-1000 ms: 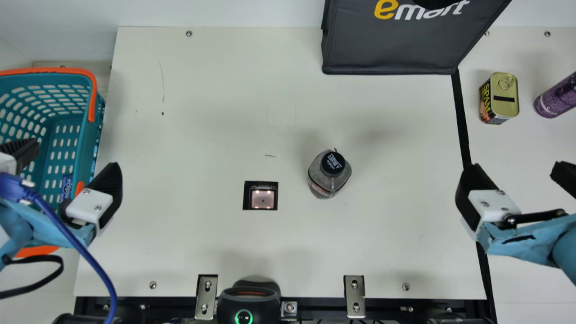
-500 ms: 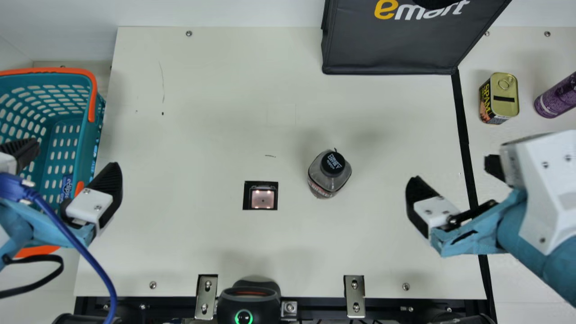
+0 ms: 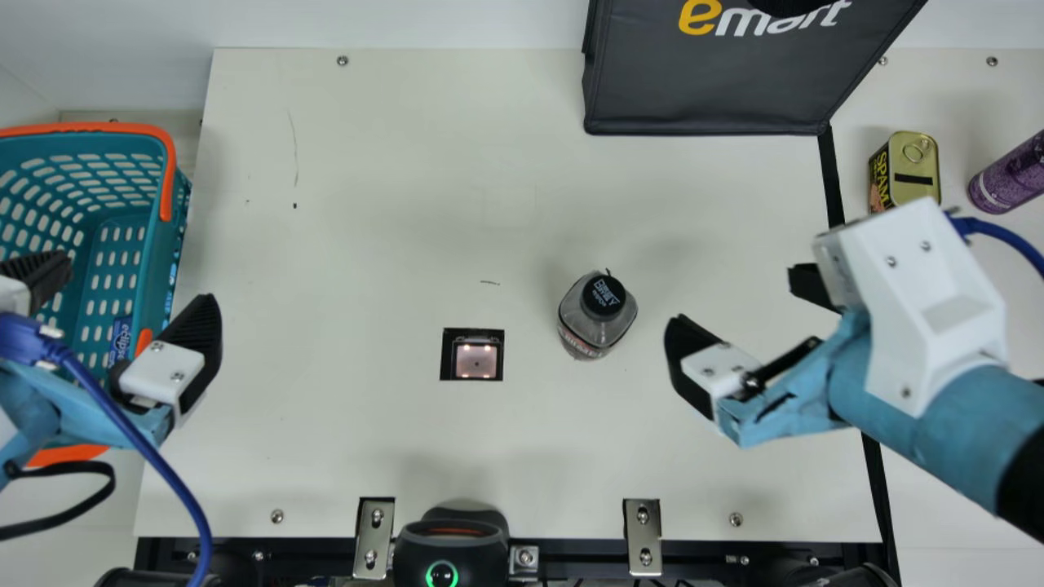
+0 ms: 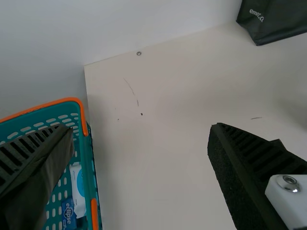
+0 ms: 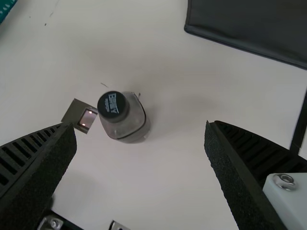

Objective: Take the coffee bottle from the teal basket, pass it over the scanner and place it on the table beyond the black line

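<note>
The bottle [image 3: 598,316], stood ahead of the spread, empty right claw [image 3: 738,302], is presumably to be picked up now: it must be straddled and gripped, then carried past the line [image 3: 831,179] behind the claw

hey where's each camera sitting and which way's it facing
Main view: on the neck, facing steeply down at the table; left gripper and right gripper show.
Left wrist view: on the left arm, facing the teal basket; two fingers show.
Right wrist view: on the right arm, facing the coffee bottle; two fingers show.
Main and right wrist views share the coffee bottle.
</note>
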`<state>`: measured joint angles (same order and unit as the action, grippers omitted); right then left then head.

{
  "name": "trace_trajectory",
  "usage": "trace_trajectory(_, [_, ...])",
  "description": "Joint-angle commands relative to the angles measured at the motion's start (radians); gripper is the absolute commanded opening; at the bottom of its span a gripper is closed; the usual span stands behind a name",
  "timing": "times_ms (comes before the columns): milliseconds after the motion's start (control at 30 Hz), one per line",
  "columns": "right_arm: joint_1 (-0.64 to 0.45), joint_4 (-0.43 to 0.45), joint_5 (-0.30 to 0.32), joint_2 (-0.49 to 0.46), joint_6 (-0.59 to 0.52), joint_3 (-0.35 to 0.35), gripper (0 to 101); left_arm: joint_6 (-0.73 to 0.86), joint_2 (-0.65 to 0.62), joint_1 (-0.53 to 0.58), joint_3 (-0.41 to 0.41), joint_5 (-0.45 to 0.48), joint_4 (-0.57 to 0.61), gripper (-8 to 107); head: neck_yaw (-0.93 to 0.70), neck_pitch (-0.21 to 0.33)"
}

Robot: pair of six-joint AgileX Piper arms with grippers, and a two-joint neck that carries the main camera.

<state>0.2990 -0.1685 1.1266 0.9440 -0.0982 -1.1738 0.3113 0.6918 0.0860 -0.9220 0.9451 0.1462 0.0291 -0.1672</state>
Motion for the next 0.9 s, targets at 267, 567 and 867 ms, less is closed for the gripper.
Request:
trace_trajectory(267, [0.177,0.085,-0.167,0.09,0.131,0.053,95,0.0,0.0,0.0,0.0,0.0,0.0,90,-0.002,0.029])
trace_trajectory(567, [0.294,0.193,-0.226,0.185,0.241,0.072,95,0.0,0.0,0.0,0.0,0.0,0.0,90,-0.002,0.029])
trace_trajectory(867, [0.345,0.259,-0.236,0.26,0.311,0.091,95,0.0,0.0,0.0,0.0,0.0,0.0,90,-0.002,0.029])
